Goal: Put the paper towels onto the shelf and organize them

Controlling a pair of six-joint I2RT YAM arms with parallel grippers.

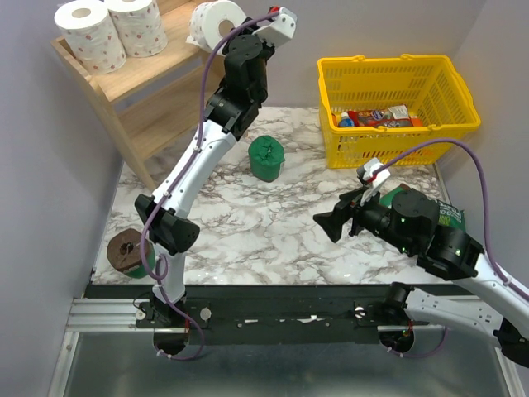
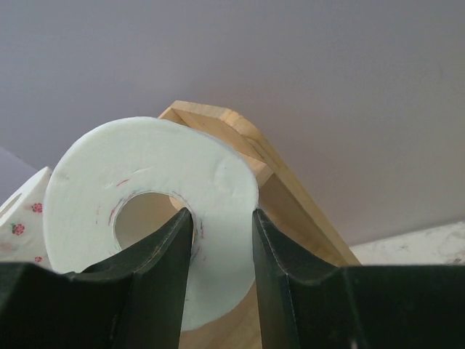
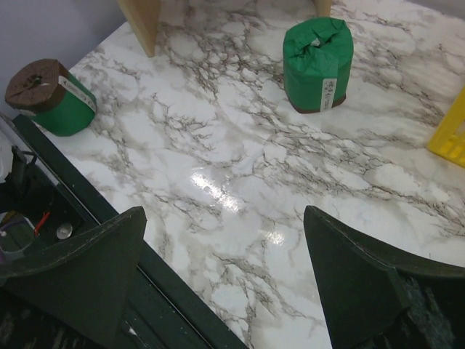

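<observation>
The paper towels (image 1: pixel 91 37) belong on the shelf (image 1: pixel 153 70), upper left of the frame; two white rolls stand on its top tier. A third white roll (image 2: pixel 152 163) is at that tier's right end, core axis pointing along the left gripper (image 2: pixel 221 218), which clamps the roll wall, one finger inside the core. Withdrawal should run straight back along that axis. The right gripper (image 3: pixel 225 214), lower right, gapes empty.

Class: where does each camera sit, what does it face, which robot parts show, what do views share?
Top external: above, behind the robot, looking down at the table; both arms.
Left wrist: faces the white roll at the shelf; left gripper pinches its wall.
Right wrist: looks down at the table; open right gripper.
Shared: green-topped roll, top and right wrist.
</observation>
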